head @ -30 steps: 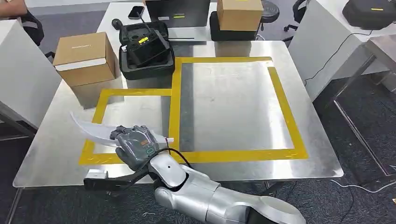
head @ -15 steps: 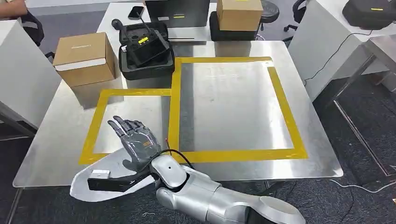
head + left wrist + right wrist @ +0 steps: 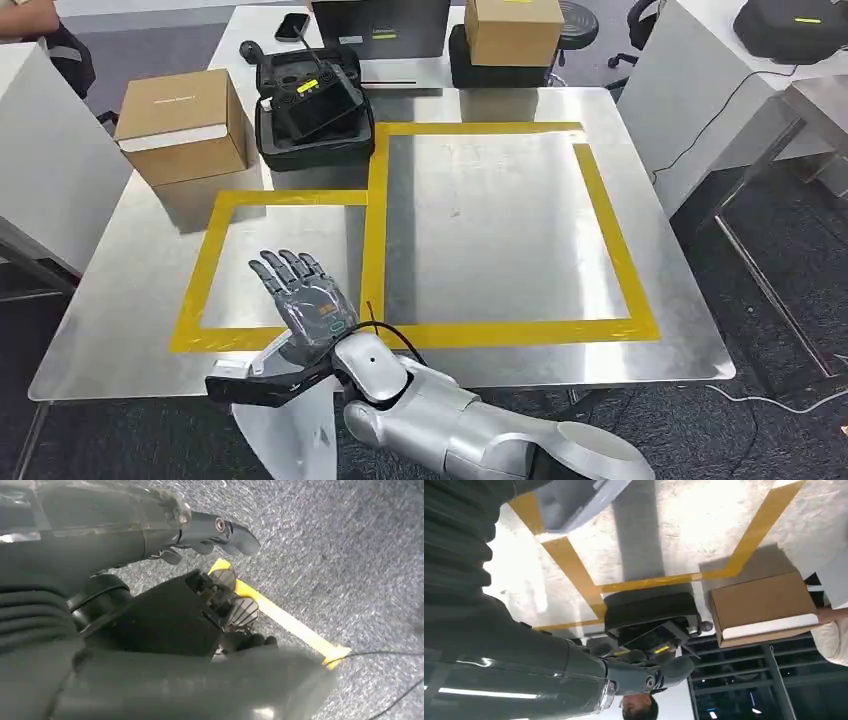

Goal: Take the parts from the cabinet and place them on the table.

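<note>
My right hand hovers over the front left of the steel table, inside the smaller yellow-taped frame. Its fingers are spread and it holds nothing. A pale grey curved part shows below the table's front edge, beside my right forearm. In the right wrist view the same part appears near the hand, apart from the fingers. My left hand hangs over grey carpet with its thumb stretched out and nothing in it.
A cardboard box stands at the table's back left, next to an open black case. A larger yellow-taped square marks the table's right half. More tables, a second box and a person's arm lie behind.
One second ago my right hand gripped the pale part over the table. The fingers have spread, and the part has slipped off the front edge and dropped lower.
</note>
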